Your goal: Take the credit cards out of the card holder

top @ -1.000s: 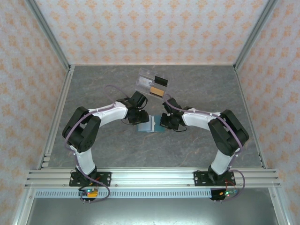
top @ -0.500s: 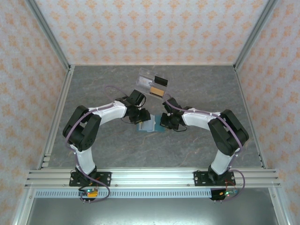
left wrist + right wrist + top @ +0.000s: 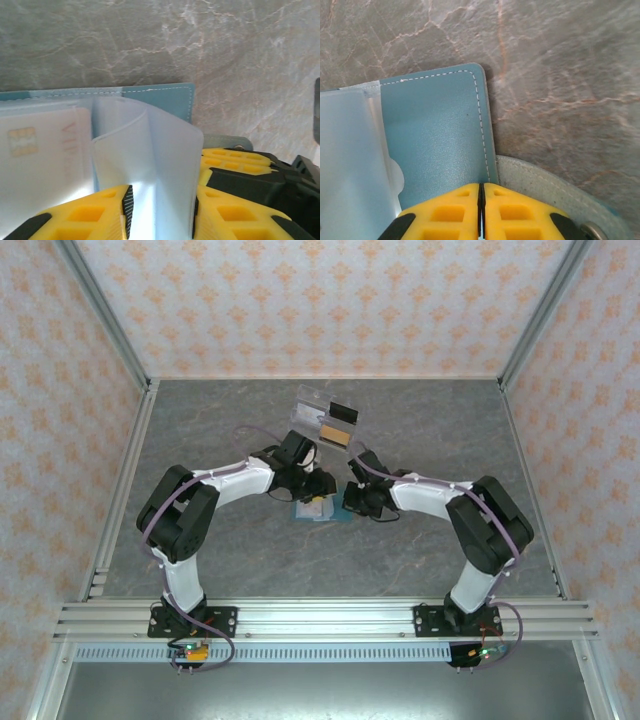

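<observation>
Card holder [image 3: 322, 508]: flat teal rectangle, white stitching, lying open at centre of grey marbled tabletop [image 3: 430, 430]. Left pincer [image 3: 160, 212], at its 11 o'clock, is part open around curled frosted sleeve [image 3: 167, 160]. Chip card [image 3: 45, 150] sits behind neighbouring sleeve. Right pincer [image 3: 481, 192], at 3 o'clock, is closed, tips on teal cover.

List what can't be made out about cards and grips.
Left wrist: card blurred by frosted plastic, cut by the edge; whether the sleeve in the left tool holds one.
Right wrist: whether the shut right tool pins the holder; it hides the contact.
Top view: holder tiny, half covered by both tools; card count unreadable.
</observation>
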`<action>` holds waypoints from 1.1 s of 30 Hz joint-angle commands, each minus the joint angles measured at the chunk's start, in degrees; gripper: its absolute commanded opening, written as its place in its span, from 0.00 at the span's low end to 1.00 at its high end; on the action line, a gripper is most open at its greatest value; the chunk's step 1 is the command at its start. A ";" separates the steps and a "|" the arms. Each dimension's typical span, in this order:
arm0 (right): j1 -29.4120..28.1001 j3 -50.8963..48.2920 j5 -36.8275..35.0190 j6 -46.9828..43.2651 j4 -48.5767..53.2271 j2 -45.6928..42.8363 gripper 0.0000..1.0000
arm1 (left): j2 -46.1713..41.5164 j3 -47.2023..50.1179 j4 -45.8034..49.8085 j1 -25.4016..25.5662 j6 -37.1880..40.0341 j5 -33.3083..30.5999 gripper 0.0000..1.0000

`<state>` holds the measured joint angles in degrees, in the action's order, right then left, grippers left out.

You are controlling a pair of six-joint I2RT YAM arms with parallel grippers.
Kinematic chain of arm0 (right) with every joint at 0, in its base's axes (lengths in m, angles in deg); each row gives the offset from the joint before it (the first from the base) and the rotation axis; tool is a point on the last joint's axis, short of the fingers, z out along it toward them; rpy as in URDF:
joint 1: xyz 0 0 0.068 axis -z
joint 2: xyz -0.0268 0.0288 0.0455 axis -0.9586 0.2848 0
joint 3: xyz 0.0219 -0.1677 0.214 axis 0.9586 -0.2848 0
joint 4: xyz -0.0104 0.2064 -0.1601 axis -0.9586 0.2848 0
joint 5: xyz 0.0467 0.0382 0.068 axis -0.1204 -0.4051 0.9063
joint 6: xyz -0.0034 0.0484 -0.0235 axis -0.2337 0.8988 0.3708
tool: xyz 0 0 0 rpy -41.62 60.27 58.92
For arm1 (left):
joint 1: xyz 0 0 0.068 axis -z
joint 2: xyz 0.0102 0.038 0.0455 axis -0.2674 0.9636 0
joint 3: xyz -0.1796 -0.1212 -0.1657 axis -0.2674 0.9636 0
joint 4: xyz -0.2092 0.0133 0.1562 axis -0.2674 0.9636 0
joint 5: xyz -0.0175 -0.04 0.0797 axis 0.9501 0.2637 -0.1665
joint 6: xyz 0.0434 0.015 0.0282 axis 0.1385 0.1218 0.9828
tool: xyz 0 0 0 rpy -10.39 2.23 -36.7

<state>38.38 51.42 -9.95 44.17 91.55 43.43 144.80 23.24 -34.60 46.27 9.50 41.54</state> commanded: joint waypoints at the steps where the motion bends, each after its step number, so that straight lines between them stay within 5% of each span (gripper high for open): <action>1: 0.36 -2.29 -5.36 -0.24 -0.58 -4.85 0.13 | 0.56 0.36 -4.64 0.12 -2.05 3.16 0.40; 10: 0.39 -6.39 -8.25 -1.25 -3.97 -13.21 0.17 | 5.04 -3.53 -9.01 0.97 -4.39 6.20 0.46; 19: 0.31 -7.48 1.15 -4.45 -9.02 -13.51 0.24 | 7.17 -6.29 -9.11 1.33 -4.63 5.96 0.43; 25: -1.46 -6.47 3.93 -5.39 -9.82 -10.98 0.34 | 3.87 -6.26 -8.04 -0.06 -3.92 4.82 0.41; 33: -3.89 -1.06 3.22 -6.37 -5.53 -5.31 0.45 | -6.23 -1.06 -0.74 -5.18 -1.58 -3.29 0.50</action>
<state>35.19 46.96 -6.58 38.97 84.40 36.24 142.66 19.37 -39.65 43.52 6.37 43.22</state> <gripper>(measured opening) 0.446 0.487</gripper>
